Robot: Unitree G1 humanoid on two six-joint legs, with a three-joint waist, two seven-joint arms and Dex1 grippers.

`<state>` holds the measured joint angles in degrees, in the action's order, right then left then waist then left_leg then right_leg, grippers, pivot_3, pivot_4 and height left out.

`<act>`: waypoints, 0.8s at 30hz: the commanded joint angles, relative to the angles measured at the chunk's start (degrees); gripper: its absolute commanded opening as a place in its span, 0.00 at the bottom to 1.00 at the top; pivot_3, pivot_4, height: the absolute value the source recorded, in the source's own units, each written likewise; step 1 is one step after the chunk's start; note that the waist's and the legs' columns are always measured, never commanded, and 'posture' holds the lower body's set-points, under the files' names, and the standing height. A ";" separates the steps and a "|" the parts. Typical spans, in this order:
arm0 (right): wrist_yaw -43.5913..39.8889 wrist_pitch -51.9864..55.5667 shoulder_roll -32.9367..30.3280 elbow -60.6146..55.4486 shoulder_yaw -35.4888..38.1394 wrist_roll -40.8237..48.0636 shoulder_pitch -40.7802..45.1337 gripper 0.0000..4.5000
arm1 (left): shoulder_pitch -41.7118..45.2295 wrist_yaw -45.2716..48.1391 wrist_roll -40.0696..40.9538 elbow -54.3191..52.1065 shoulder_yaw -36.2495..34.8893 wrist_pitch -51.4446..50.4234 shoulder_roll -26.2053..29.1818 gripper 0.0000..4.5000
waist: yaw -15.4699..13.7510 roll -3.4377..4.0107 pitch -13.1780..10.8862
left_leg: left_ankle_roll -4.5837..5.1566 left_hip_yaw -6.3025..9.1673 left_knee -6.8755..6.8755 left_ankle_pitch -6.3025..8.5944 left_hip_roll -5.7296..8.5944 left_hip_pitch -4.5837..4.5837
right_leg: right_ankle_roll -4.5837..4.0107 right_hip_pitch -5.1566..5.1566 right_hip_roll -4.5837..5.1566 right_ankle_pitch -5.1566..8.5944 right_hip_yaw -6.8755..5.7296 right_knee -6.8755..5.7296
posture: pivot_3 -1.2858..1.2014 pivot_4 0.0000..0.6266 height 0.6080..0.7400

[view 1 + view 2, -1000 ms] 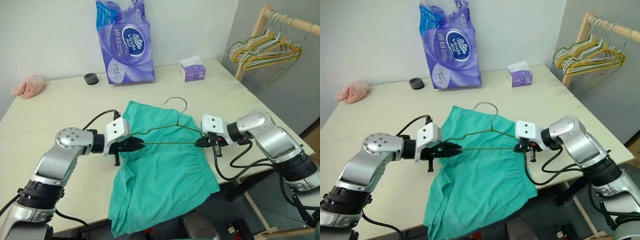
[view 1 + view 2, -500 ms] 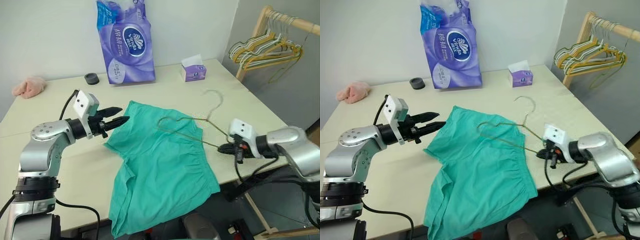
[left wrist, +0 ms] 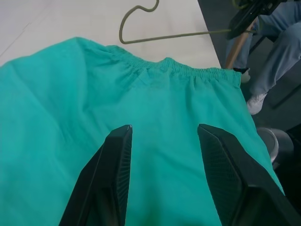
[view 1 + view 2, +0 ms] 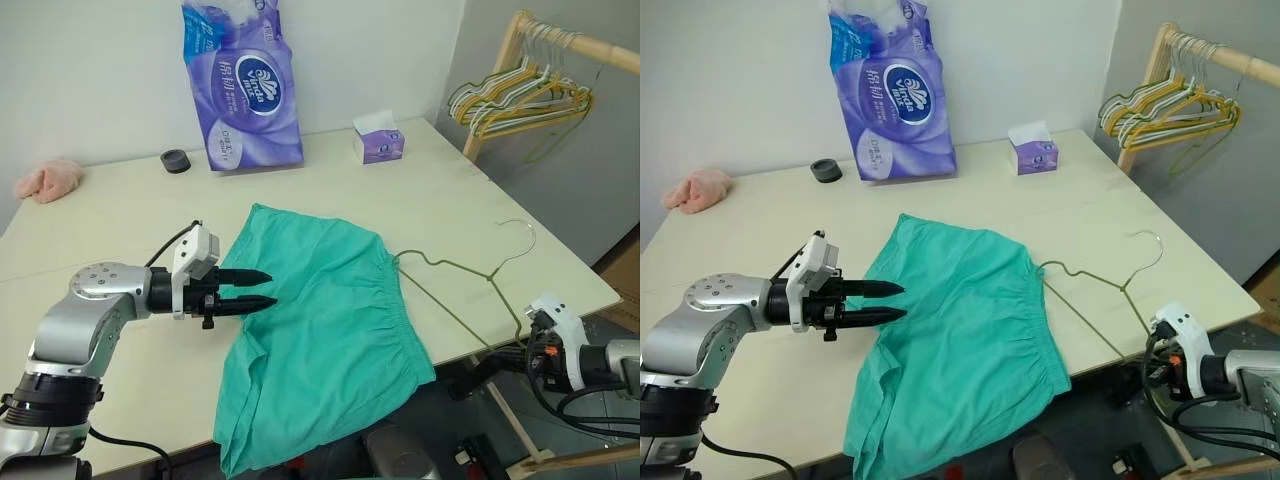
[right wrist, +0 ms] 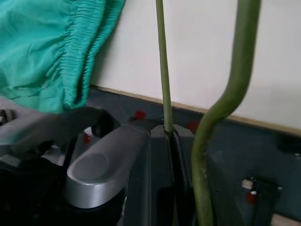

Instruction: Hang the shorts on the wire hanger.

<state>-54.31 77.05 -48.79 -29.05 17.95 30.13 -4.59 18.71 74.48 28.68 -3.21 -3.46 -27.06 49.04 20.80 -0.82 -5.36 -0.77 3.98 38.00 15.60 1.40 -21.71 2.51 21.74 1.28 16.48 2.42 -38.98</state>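
Right gripper (image 5: 170, 136) is clamped on the wire hanger (image 4: 470, 280) off the table's (image 4: 120, 210) front right edge. Left gripper (image 4: 262, 288) has its fingers apart, gripping nothing, over the shorts (image 4: 320, 330), which spill over the front edge.

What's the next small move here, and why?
Probably move the left hand to the waistband edge of the shorts, close on it and lift it. It hovers open over the fabric, holding nothing. The right hand is shut on the wire hanger, which lies on the table beside the waistband, outside the shorts.
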 commanded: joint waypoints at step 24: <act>7.21 10.54 2.43 6.18 7.91 13.65 2.95 0.00 | -1.83 -0.88 -0.63 -6.03 0.95 3.51 -0.42 0.51 | -0.21 -0.01 -0.05 | 0.03 -0.08 -0.04 0.02 0.00 -0.01 | 0.03 0.01 -0.01 0.04 0.07 0.05 | 0.34 0.13 1.00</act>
<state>-47.40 87.04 -46.51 -22.57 23.80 41.98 -2.74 16.51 74.05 27.82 -7.51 -1.76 -24.34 48.53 20.58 -0.83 -5.42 -0.74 3.90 37.96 15.63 1.40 -21.72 2.54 21.75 1.27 16.52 2.51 -38.92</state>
